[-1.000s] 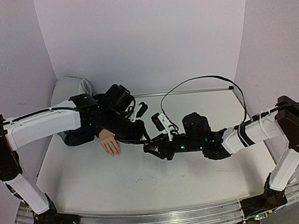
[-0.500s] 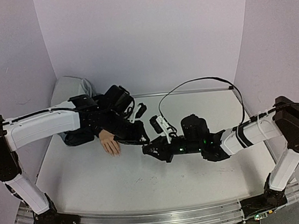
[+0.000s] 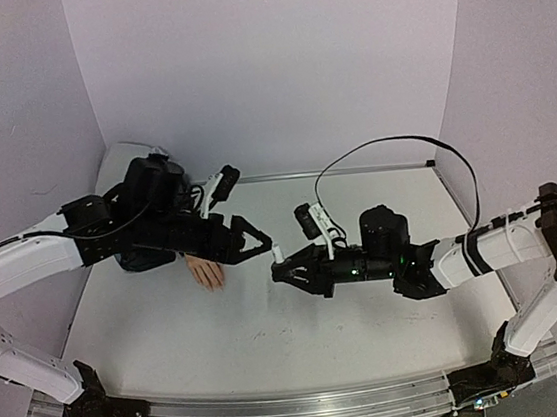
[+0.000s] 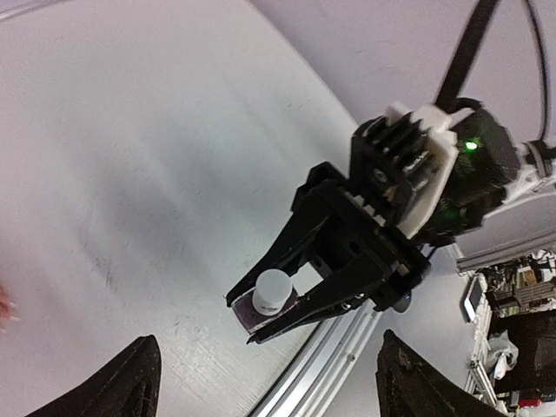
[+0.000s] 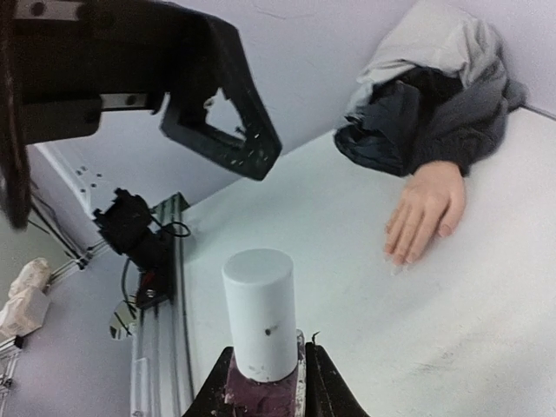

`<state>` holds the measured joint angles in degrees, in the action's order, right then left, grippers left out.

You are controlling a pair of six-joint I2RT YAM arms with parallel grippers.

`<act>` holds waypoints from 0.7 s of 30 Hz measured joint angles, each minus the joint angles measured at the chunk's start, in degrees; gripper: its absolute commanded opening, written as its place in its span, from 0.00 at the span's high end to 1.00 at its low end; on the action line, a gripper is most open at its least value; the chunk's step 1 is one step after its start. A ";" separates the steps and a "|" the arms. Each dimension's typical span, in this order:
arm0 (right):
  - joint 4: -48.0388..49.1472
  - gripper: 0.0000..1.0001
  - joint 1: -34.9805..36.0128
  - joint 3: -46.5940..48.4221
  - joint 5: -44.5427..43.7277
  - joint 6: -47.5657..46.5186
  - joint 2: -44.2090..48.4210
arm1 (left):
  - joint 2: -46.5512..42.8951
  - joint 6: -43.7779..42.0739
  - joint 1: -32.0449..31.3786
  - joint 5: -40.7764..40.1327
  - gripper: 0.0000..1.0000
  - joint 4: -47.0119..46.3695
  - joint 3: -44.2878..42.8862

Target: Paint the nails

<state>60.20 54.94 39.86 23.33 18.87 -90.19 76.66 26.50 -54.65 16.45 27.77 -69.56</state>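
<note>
Clamping a small nail-polish bottle by its dark glass base, the right gripper sits at the centre of the top view, above the tabletop. The bottle's white cap stands upright and free above the jaws. Just to its left, the left gripper points at the cap with its jaws spread wide and nothing between them. The mannequin hand lies flat on the tabletop at centre left, below the left gripper, its black sleeve running under grey cloth. In the right wrist view the hand is at the right, well apart from the bottle. The nails show only as tiny fingertip ends, and any paint is too small to tell.
</note>
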 measured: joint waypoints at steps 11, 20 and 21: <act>12.63 1.00 0.00 -0.11 20.22 8.04 2.84 | -4.31 -4.85 0.31 19.19 0.34 -14.56 3.08; 16.46 1.00 0.00 3.26 24.35 11.13 1.68 | -2.49 -5.97 -0.61 26.18 0.56 -17.09 3.08; 16.52 1.00 0.00 3.28 24.39 11.19 1.51 | -2.14 -6.03 -0.81 26.51 0.60 -17.33 3.08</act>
<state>76.73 54.94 43.13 47.72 30.06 -88.68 74.52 20.47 -55.46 42.96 10.44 -66.48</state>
